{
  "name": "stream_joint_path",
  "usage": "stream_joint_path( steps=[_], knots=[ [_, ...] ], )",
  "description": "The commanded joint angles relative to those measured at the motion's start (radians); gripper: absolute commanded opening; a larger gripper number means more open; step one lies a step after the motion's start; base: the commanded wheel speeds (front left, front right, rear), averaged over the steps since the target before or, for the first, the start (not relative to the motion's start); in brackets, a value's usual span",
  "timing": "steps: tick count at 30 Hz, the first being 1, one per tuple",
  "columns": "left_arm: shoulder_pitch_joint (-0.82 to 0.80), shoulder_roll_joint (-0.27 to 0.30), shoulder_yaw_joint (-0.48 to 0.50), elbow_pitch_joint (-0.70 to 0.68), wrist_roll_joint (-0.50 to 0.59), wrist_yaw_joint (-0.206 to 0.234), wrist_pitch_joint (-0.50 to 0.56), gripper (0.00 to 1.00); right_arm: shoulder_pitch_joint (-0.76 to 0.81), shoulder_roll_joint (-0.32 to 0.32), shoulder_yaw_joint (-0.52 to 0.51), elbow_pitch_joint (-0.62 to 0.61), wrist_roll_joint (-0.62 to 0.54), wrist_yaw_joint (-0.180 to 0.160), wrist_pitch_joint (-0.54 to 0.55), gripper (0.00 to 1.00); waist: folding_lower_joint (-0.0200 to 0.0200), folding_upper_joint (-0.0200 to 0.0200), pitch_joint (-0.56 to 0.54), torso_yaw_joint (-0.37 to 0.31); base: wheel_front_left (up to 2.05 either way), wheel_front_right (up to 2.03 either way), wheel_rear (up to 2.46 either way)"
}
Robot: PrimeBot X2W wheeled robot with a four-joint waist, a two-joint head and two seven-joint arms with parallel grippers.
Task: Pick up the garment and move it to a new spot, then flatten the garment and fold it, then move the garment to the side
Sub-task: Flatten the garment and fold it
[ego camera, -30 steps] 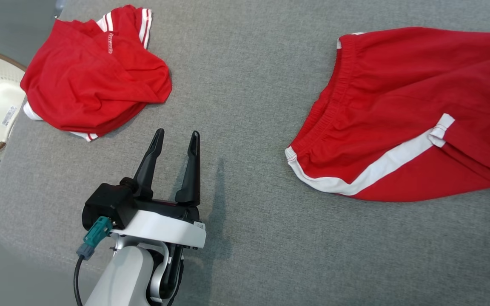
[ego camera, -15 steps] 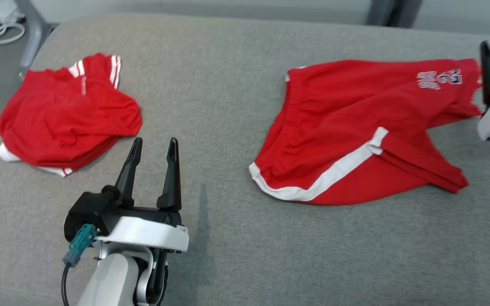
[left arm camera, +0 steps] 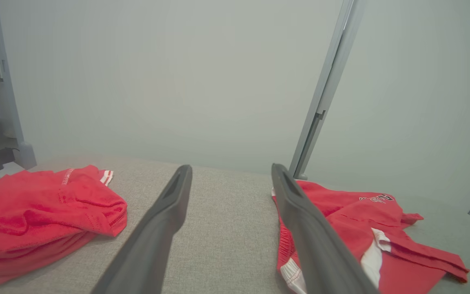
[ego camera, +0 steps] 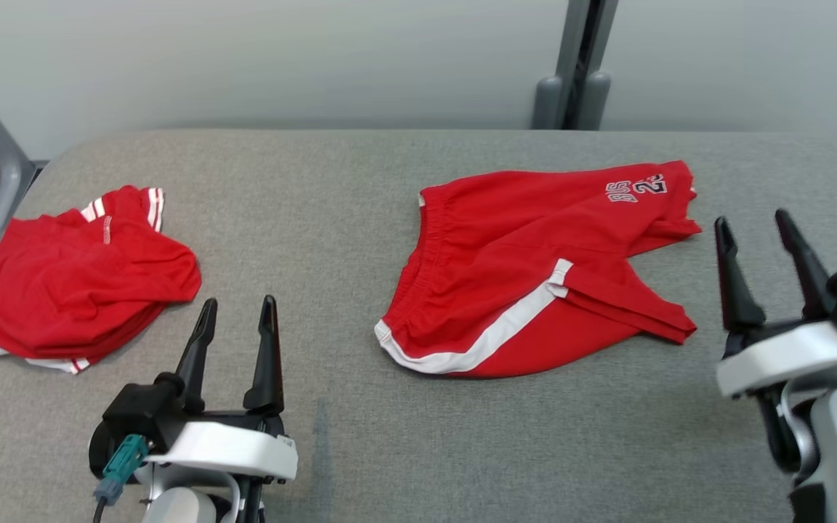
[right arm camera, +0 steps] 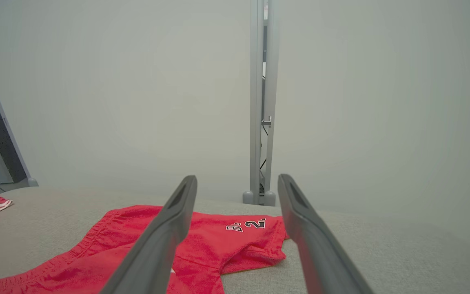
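The left end effector [ego camera: 238, 300] has its two dark fingers spread wide, gripping nothing and touching no cloth. It sits over the grey bench [ego camera: 331, 181], between the bundled red garment [ego camera: 77, 283] at the left edge and the red shorts [ego camera: 527, 283]. The right end effector [ego camera: 750, 218] is likewise spread wide and empty, just right of the shorts and apart from them. The shorts lie near the bench's middle, untouched, with the waistband toward the left, a white side stripe showing and the legs overlapping.
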Motion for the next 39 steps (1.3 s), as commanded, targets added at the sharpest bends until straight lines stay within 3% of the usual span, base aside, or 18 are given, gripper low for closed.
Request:
stream_joint_path(
  steps=[1, 9, 25, 30, 39],
  knots=[
    [0.017, 0.005, 0.015, 0.002, 0.004, -0.004, -0.004, 1.00, 0.045, 0.019, -0.012, -0.039, -0.018, 0.000, -0.001, 1.00, 0.0000, 0.0000, -0.027, -0.024, 0.00, 0.00, 0.00],
    [0.070, 0.004, 0.053, 0.014, 0.004, -0.006, -0.004, 1.00, 0.214, 0.102, -0.023, -0.168, -0.086, 0.000, -0.001, 1.00, 0.0000, 0.0000, -0.054, -0.043, 0.00, 0.00, 0.00],
    [0.077, 0.004, 0.033, 0.035, 0.019, -0.020, -0.004, 1.00, 0.262, 0.132, -0.022, -0.160, -0.132, 0.000, -0.001, 1.00, 0.0000, 0.0000, -0.060, -0.021, 0.00, 0.00, 0.00],
    [0.062, 0.004, 0.007, 0.032, 0.013, -0.018, -0.004, 1.00, 0.229, 0.112, -0.002, -0.125, -0.167, 0.000, -0.001, 1.00, 0.0000, 0.0000, -0.026, 0.001, 0.00, 0.00, 0.00],
    [0.007, 0.005, -0.045, 0.030, -0.010, -0.011, -0.004, 1.00, 0.054, 0.055, 0.082, 0.056, -0.228, 0.000, 0.038, 1.00, 0.0000, 0.0000, 0.067, 0.070, 0.00, 0.00, 0.00]
  ],
)
